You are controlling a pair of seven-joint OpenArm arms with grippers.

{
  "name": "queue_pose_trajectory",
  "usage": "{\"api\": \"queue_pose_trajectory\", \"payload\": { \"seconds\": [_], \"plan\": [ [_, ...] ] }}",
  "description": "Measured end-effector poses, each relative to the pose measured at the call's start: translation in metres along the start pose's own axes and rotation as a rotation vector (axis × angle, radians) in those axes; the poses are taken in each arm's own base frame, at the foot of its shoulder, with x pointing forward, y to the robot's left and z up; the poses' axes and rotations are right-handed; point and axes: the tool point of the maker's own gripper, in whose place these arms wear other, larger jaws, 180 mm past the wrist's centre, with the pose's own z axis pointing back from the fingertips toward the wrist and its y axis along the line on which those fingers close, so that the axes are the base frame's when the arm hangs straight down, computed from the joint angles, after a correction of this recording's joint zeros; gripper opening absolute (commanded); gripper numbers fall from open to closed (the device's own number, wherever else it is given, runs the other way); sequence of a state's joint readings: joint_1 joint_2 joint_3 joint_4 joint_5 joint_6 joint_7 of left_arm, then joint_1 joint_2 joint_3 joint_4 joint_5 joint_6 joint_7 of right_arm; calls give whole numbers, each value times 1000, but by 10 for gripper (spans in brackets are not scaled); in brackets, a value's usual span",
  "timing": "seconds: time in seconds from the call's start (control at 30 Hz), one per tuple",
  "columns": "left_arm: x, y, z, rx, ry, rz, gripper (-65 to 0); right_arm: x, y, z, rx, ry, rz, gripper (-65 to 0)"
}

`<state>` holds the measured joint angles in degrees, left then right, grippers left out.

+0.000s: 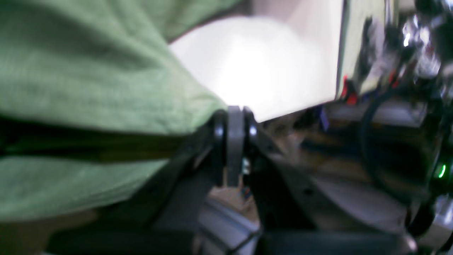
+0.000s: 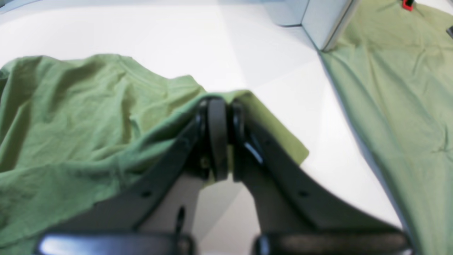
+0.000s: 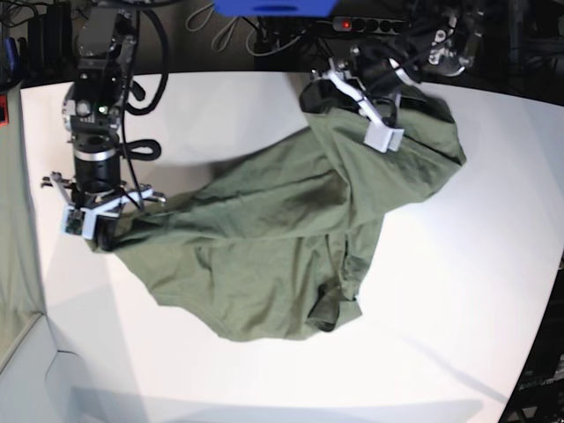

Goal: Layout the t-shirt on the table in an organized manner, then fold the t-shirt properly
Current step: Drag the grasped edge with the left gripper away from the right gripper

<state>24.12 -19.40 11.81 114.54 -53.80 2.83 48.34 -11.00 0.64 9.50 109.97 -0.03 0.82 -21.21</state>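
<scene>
Olive-green cotton, the t-shirt (image 3: 282, 238) sprawls crumpled across the middle of the white surface (image 3: 458, 300), stretched on a slant between the two arms and far from flat. From where I stand at the base view, the right gripper (image 3: 99, 231) sits at the picture's left, its jaws clenched on one end of the shirt well above the surface; the right wrist view shows the black jaws pressed together with a fold of green cloth (image 2: 88, 117) pinched between them and a flap hanging past them on the other side. The left gripper (image 3: 330, 88) is at the far edge of the surface, on the picture's right, and holds the other end of the shirt raised, so the cloth drapes down from it in a broad hump. Its wrist view is blurred, yet the jaws (image 1: 234, 122) plainly stand closed with the green fabric (image 1: 88, 81) bunched right against them, grasped at the tip. A dark twisted fold lies near the shirt's lower hem. Along the picture's left edge runs a greenish-grey cloth strip (image 3: 16, 229), apart from the shirt.
</scene>
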Motion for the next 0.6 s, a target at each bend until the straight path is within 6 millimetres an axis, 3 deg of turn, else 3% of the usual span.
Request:
{"api": "queue_pose_trajectory", "payload": {
  "seconds": [0.13,0.6],
  "plan": [
    [-9,-19,-10,-59,71,-92,-647,-1,0,0,0,3,-1,-650],
    [-15,-12,-6,-42,109,-125,-649,-1,-1,0,-3,3,0,-650]
  ]
}}
